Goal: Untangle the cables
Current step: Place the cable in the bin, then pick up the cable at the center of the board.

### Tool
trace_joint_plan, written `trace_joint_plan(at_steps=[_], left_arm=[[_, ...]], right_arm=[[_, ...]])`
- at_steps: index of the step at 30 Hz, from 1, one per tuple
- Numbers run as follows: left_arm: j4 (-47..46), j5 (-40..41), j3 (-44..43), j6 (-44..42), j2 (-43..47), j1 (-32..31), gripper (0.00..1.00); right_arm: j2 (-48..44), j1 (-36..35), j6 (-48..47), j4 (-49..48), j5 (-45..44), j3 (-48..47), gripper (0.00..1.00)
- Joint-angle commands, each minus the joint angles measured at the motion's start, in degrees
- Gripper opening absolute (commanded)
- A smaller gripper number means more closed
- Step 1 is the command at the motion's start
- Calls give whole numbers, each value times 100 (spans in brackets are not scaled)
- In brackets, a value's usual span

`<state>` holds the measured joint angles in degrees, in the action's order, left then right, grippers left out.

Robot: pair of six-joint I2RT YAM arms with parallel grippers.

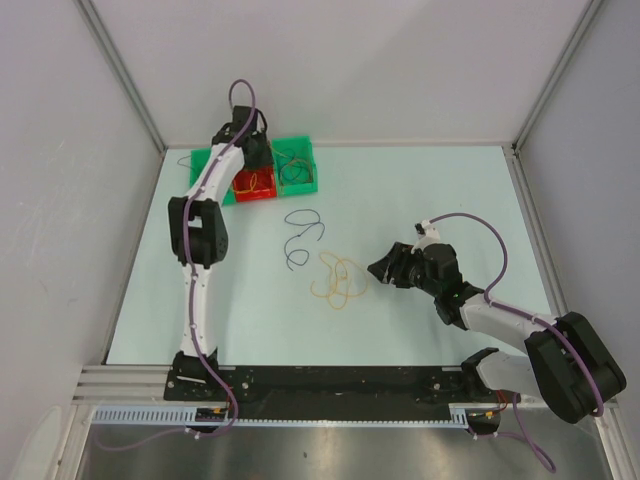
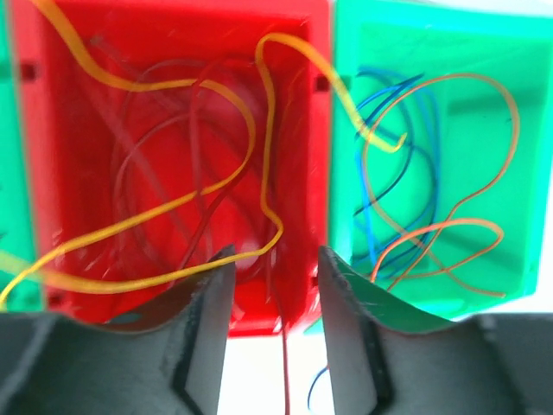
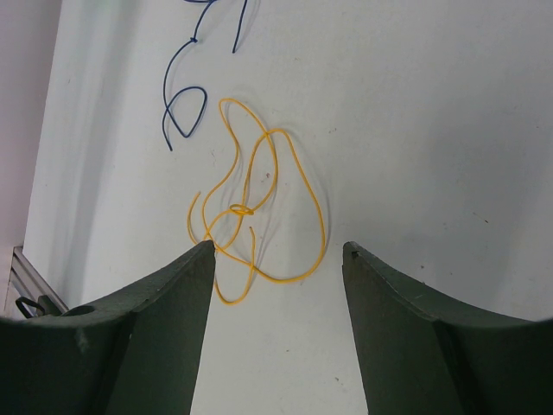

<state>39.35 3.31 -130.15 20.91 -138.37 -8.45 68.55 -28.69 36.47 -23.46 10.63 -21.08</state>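
The cables lie in two places. A yellow tangle [image 1: 340,272] [image 3: 243,209] and a dark blue cable [image 1: 318,222] [image 3: 167,104] rest on the table's middle. More yellow cable [image 2: 173,83] loops over the red bin [image 2: 78,173] [image 1: 255,185], which also holds dim red wires. Blue and orange wires [image 2: 449,223] sit in the green bin [image 2: 467,130]. My left gripper [image 2: 276,252] [image 1: 255,160] hangs open over the red bin's near wall. A thin red wire [image 2: 286,363] runs loose between its fingers. My right gripper [image 3: 278,246] [image 1: 383,268] is open just right of the yellow tangle, holding nothing.
A second green bin [image 1: 203,165] stands left of the red one, partly behind the left arm. All three bins line the table's far edge. Grey walls close in the left, right and back sides.
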Motion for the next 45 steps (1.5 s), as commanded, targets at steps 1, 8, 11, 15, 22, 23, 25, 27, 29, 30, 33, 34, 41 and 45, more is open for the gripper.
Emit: trace_joint_plan(at_steps=[1, 8, 11, 15, 22, 23, 25, 27, 29, 30, 33, 34, 41, 45], left_arm=[[555, 354, -72, -60, 793, 36, 51], [1214, 626, 50, -183, 1628, -157, 62], [1346, 1039, 514, -358, 2128, -481, 65], [1189, 1435, 1674, -403, 2875, -982, 70], [389, 1365, 4074, -114, 4256, -1843, 72], [180, 1304, 4476, -87, 4430, -1923, 72], [-76, 1243, 4996, -87, 4546, -2108, 72], [-489, 909, 5261, -113, 4643, -2152, 71], [-857, 751, 5561, -122, 4652, -2152, 74], [-972, 741, 5622, -122, 4626, -2152, 75], [-1324, 671, 5807, -219, 4495, -2152, 89], [-1482, 645, 5834, -236, 4433, -2152, 89], [-1887, 846, 5571, -254, 3546, -2196, 86], [-1984, 873, 5430, -306, 3167, -2205, 85]], right_arm=[[-88, 12, 27, -132, 27, 8, 66], [-114, 21, 27, -123, 18, 16, 65], [-132, 21, 27, -115, 0, 16, 65], [-158, 12, 62, -115, -35, 43, 65], [-193, 12, 80, -44, -105, 51, 65], [-202, 12, 80, -44, -114, 51, 65], [-211, 12, 80, -36, -105, 52, 65], [-202, 21, 71, -44, -88, 60, 65], [-211, 12, 80, -44, -79, 60, 65], [-220, 12, 80, -44, -70, 69, 65], [-229, 12, 71, -62, -61, 87, 66], [-228, 21, 62, -71, -53, 78, 66], [-176, 21, 53, -150, 70, 78, 66], [-158, 21, 36, -176, 123, 78, 66]])
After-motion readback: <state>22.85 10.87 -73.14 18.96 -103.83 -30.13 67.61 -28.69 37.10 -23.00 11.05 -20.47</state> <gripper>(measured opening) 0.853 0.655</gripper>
